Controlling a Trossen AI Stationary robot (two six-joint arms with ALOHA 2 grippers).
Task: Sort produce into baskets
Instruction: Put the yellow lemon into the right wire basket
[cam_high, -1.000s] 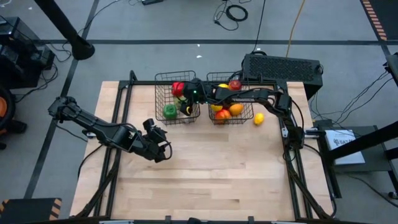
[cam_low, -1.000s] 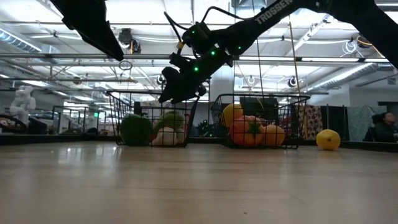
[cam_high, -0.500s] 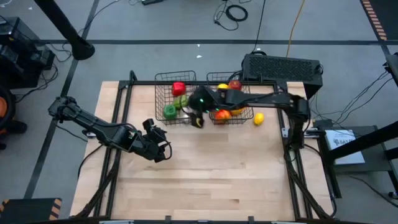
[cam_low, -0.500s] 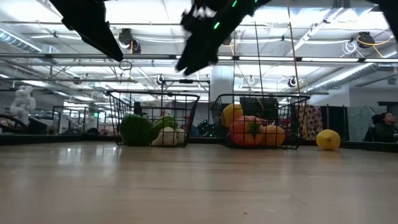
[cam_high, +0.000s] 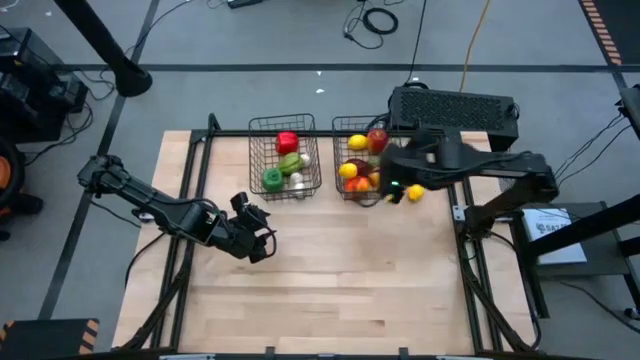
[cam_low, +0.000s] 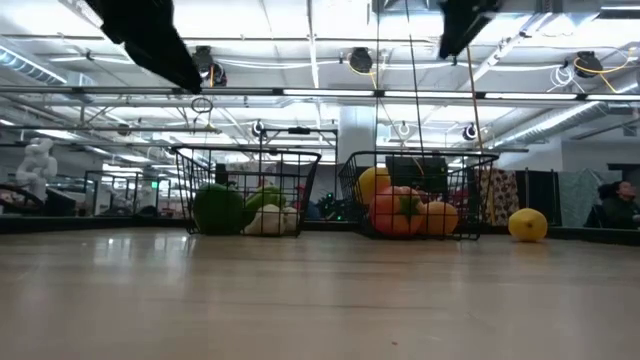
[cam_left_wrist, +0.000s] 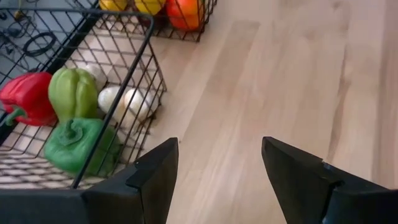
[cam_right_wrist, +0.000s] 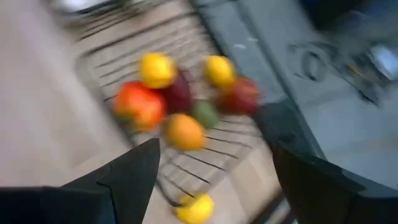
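High view — right fingers (cam_high: 388, 195) spread, empty, beside lemon (cam_high: 416, 190); left fingers (cam_high: 262, 240) spread.

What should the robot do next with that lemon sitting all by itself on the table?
Probably lower the right gripper, whose fingers are open and empty, onto the lone lemon. It lies on the table just outside the right basket, where the other lemons sit. The left gripper waits far off.

Dark mesh baskets (cam_high: 283, 124); yellow lemon (cam_high: 416, 191) on pale wood table (cam_high: 340, 270).
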